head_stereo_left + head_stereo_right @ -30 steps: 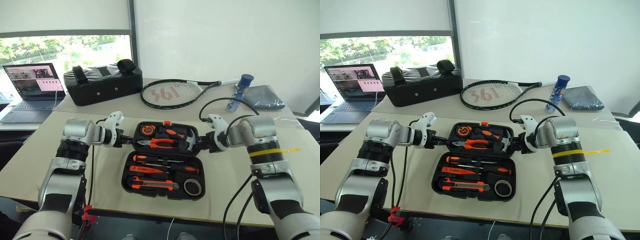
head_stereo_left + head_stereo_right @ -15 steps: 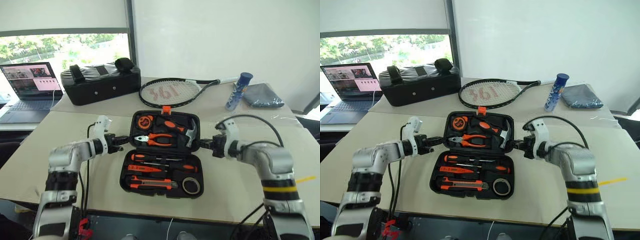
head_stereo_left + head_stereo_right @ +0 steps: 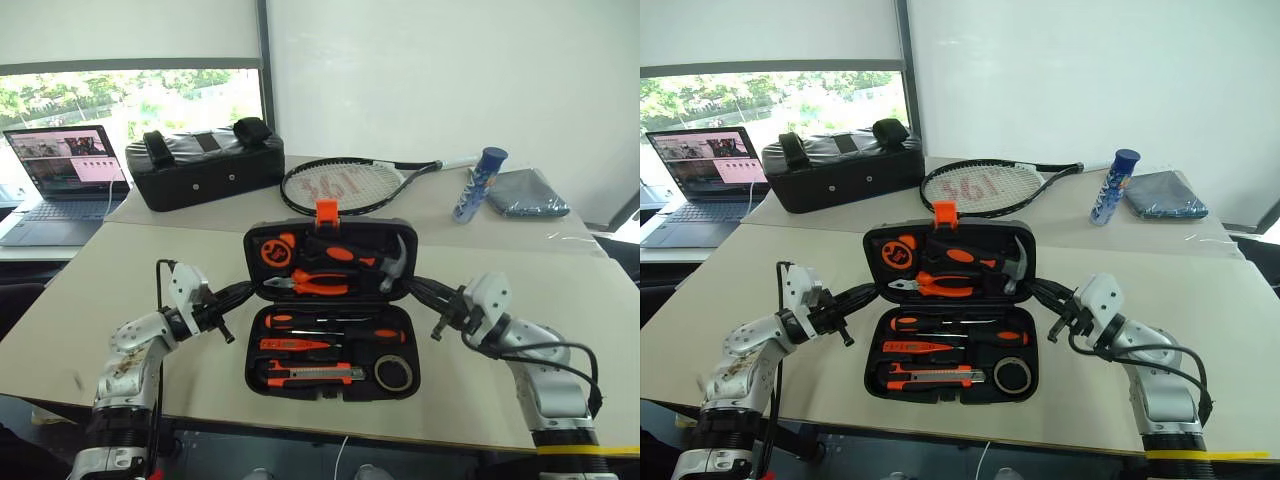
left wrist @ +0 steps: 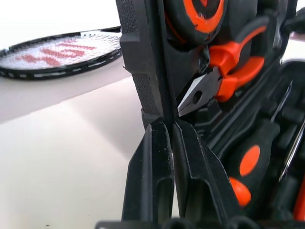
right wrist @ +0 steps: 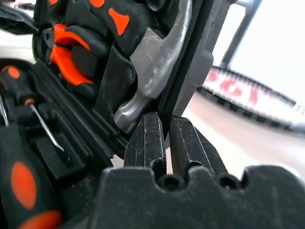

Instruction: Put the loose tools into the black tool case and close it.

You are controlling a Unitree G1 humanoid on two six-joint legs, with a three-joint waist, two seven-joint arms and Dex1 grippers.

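The black tool case (image 3: 332, 312) is seen open on the surface in front of the tennis racket (image 3: 345, 186), its hard, stiff, tool-heavy lid pinched at each side edge between the closed fingers of the left gripper (image 4: 164, 143) and right gripper (image 5: 164, 131).

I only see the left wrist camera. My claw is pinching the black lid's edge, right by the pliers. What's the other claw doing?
Observer: The right claw is shut on the lid's opposite edge, beside the hammer.
Operator: Is the tape in the case?
Observer: Yes. The tape roll sits in the bottom half, in the near corner on the right claw's side.
Operator: Where's the latch?
Observer: The orange latch sticks up from the top middle of the raised lid.
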